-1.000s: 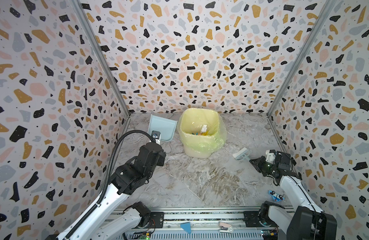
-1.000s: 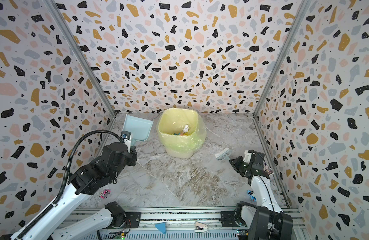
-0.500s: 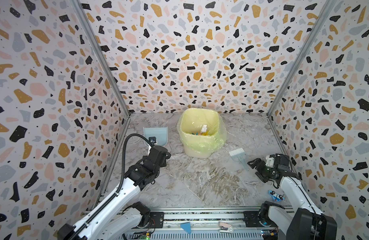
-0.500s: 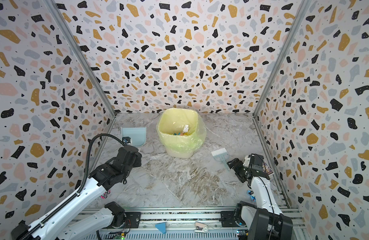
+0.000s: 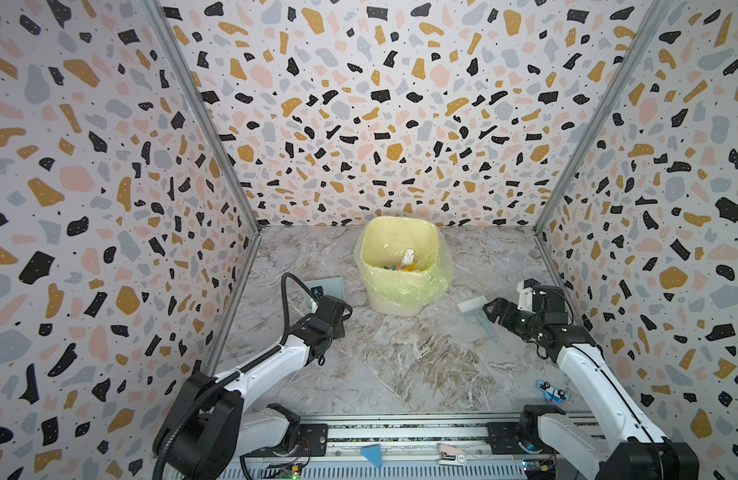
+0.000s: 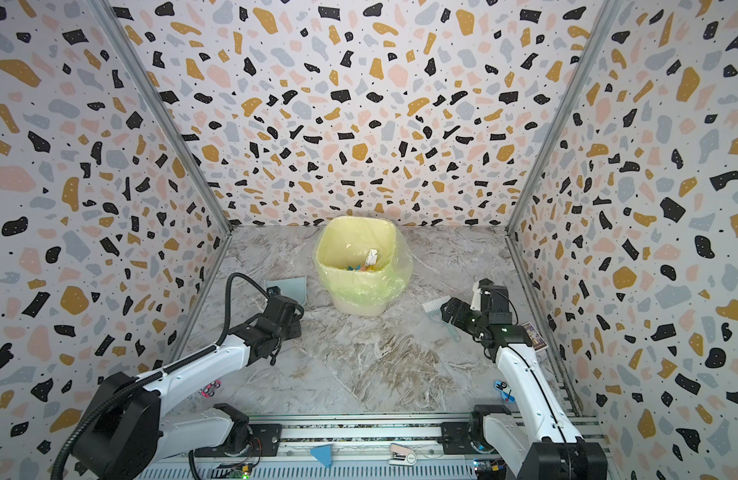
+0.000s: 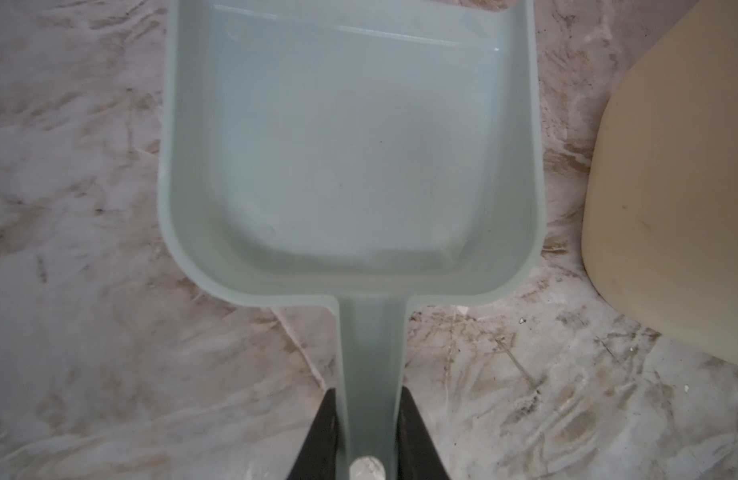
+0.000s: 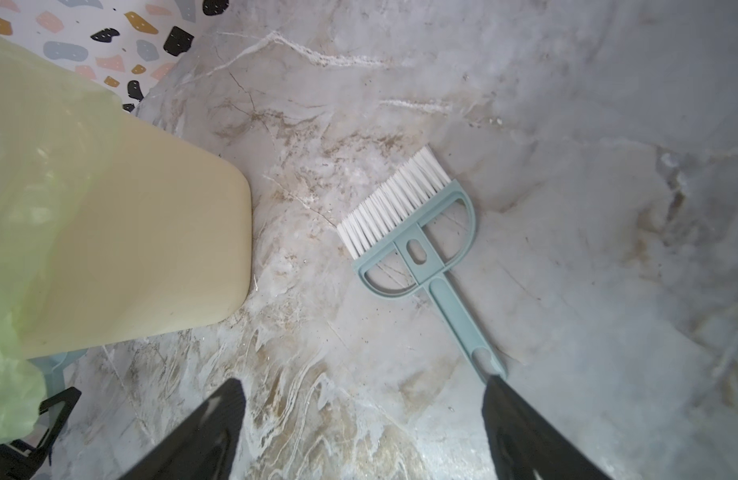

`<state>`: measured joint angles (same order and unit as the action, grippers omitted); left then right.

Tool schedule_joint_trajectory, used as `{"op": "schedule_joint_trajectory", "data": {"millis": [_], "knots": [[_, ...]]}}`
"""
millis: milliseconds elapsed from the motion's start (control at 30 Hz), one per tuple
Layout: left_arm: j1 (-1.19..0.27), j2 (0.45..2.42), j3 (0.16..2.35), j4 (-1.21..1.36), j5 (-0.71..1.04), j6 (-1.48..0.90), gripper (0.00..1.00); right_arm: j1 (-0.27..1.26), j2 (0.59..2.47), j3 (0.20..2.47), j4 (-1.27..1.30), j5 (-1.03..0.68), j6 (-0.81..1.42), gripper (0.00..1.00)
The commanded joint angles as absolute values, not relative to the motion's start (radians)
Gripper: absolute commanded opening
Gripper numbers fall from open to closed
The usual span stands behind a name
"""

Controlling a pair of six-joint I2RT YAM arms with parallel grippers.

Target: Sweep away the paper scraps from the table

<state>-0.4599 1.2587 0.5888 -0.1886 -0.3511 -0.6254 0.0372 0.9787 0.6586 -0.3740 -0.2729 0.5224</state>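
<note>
The left arm (image 5: pixel 271 363) and right arm (image 5: pixel 600 380) are white tubes with black joints and black wedge fingers (image 8: pixel 201 434); a black cable (image 5: pixel 285 303) loops off the left.

Paper scraps (image 5: pixel 408 258) (blue, white) in bin (image 5: pixel 400 297); table (image 5: pixel 400 357) marbled.

One cream bin (image 5: pixel 394 305), lined with one yellow-green bag (image 5: pixel 439 266). One pale teal dustpan (image 7: pixel 350 158). One teal hand brush (image 8: pixel 431 286). Two toy cars: one blue toy car (image 5: pixel 551 390) and one pink toy car (image 6: pixel 209 388). One printed card box (image 6: pixel 533 336). One blue triangle piece (image 5: pixel 371 453) and one small stapler (image 5: pixel 452 457). Two robot arms: the left arm (image 5: pixel 267 365) and the right arm (image 5: pixel 587 374). Paper scraps (image 5: pixel 407 258) in the bin: one white and a few coloured, too bunched to count exactly.
</note>
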Motion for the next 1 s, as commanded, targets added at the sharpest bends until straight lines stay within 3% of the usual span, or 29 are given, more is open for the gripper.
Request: {"op": "schedule_joint_trajectory", "data": {"millis": [0, 500, 767, 967], "knots": [[-0.453, 1.328, 0.58, -0.08, -0.315, -0.634, 0.01, 0.063, 0.996, 0.686, -0.312, -0.214, 0.475, 0.91], [-0.454, 1.407, 0.575, -0.05, -0.306, -0.628, 0.35, 0.085, 1.071, 0.688, -0.148, -0.173, 0.382, 0.99], [-0.453, 1.247, 0.612, -0.094, -0.391, -0.6, 0.67, 0.082, 1.106, 0.712, -0.053, -0.128, 0.298, 0.99], [-0.453, 1.025, 0.619, -0.035, -0.599, -0.409, 0.96, 0.08, 1.146, 0.674, 0.107, -0.017, 0.194, 0.99]]}}
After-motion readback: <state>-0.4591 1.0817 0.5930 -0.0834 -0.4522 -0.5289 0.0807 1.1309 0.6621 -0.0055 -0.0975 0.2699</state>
